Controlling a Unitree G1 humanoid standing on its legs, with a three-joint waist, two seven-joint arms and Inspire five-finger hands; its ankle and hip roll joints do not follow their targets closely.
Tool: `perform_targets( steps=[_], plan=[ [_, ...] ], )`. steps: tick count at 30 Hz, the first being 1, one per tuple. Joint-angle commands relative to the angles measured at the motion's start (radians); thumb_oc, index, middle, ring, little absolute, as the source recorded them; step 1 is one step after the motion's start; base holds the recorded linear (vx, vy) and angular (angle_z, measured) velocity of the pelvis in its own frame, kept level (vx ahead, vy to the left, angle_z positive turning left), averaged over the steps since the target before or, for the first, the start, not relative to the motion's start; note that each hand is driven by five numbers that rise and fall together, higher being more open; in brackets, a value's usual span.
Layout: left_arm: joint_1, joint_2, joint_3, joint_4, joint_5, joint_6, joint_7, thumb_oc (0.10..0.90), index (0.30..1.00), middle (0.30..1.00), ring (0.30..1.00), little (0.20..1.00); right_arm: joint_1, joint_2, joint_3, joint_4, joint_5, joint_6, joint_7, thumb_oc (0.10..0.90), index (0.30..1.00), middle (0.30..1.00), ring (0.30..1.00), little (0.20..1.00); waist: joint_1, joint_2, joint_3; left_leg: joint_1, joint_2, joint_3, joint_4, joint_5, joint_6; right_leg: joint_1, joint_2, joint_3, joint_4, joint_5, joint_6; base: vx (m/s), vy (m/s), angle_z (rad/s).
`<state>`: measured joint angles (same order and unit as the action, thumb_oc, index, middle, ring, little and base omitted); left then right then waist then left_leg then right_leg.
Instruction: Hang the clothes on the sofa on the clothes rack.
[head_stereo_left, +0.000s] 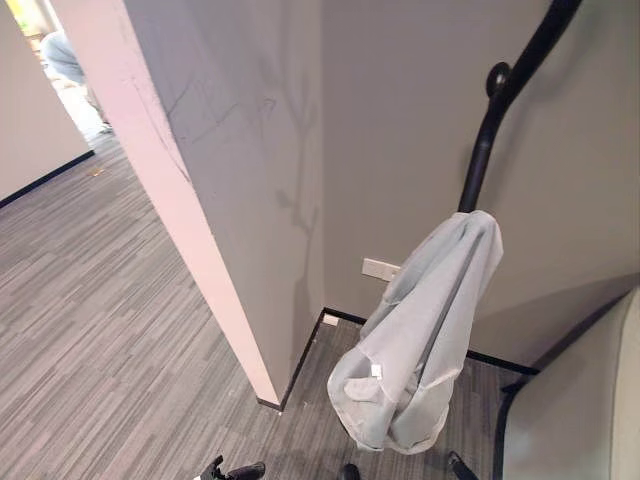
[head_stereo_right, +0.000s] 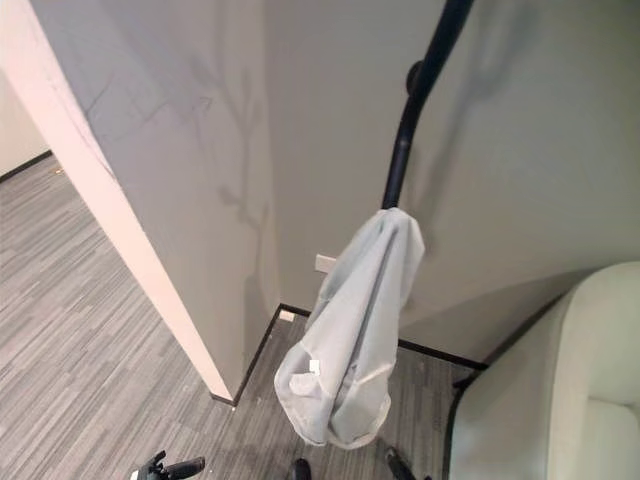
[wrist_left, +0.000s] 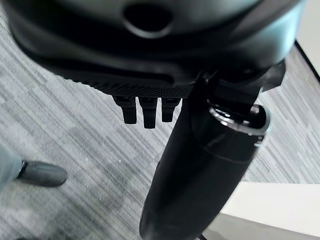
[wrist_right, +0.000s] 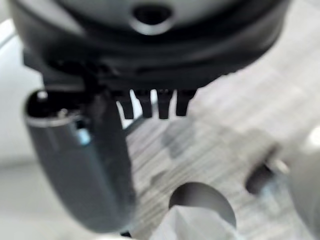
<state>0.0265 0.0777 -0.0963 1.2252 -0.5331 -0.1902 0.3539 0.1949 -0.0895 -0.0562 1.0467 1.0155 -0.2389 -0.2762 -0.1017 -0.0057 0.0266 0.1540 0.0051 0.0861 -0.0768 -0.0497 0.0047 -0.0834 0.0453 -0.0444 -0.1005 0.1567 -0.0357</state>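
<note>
A pale grey garment (head_stereo_left: 430, 330) hangs draped on the black clothes rack (head_stereo_left: 490, 130) in a corner of grey walls (head_stereo_left: 400, 120), above striped grey carpet (head_stereo_left: 90, 340). A cream sofa (head_stereo_right: 570, 390) stands beside the rack. Left hand (wrist_left: 145, 107) and right hand (wrist_right: 152, 102) hang relaxed, holding nothing

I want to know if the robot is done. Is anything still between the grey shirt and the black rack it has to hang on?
Nothing visible is. The grey garment already hangs from the black rack, draped over it by the wall, with its lower end above the carpet. Both hands hold nothing: left hand, right hand.
</note>
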Motion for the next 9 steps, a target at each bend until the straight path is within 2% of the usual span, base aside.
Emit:
perform_targets(
  steps=[1,3,5,9],
  plan=[
    [-0.046,0.036,0.022,0.03,-0.025,-0.041,-0.049,0.8,0.9,0.9,0.9,0.9,-0.084,-0.007,-0.086,0.144,0.261,0.021,0.132,0.8,0.9,0.9,0.9,0.9,-0.012,-0.029,-0.017,-0.009,0.037,-0.024,-0.01,-0.033,-0.068,0.114,-0.08,0.041,0.026,-0.106,0.135,0.01,0.002,-0.26],
    [-0.057,0.038,-0.001,0.032,-0.017,-0.041,-0.089,0.8,0.9,0.9,0.9,0.9,-0.127,-0.03,-0.148,0.298,0.297,0.074,0.142,0.8,0.9,0.9,0.9,0.9,-0.011,-0.026,-0.021,-0.01,0.038,-0.022,-0.01,-0.035,-0.069,0.114,-0.079,0.042,0.024,-0.106,0.136,0.02,0.001,-0.15],
    [-0.064,0.032,-0.027,0.057,0.006,-0.027,-0.118,0.8,0.9,0.9,0.9,0.9,-0.158,-0.046,-0.18,0.405,0.268,0.108,0.13,0.8,0.9,0.9,0.9,0.9,-0.01,-0.024,-0.026,-0.009,0.039,-0.021,-0.01,-0.036,-0.069,0.115,-0.079,0.04,0.022,-0.108,0.136,0.01,0.0,0.02],
    [-0.078,0.022,-0.061,0.089,0.048,-0.004,-0.149,0.8,0.9,0.9,0.9,0.9,-0.24,-0.067,-0.198,0.514,0.2,0.142,0.098,0.8,0.9,0.9,0.9,0.9,0.003,-0.016,-0.037,-0.007,0.041,-0.026,-0.01,-0.038,-0.067,0.124,-0.082,0.029,0.019,-0.11,0.136,0.03,0.0,0.07]
  ],
)
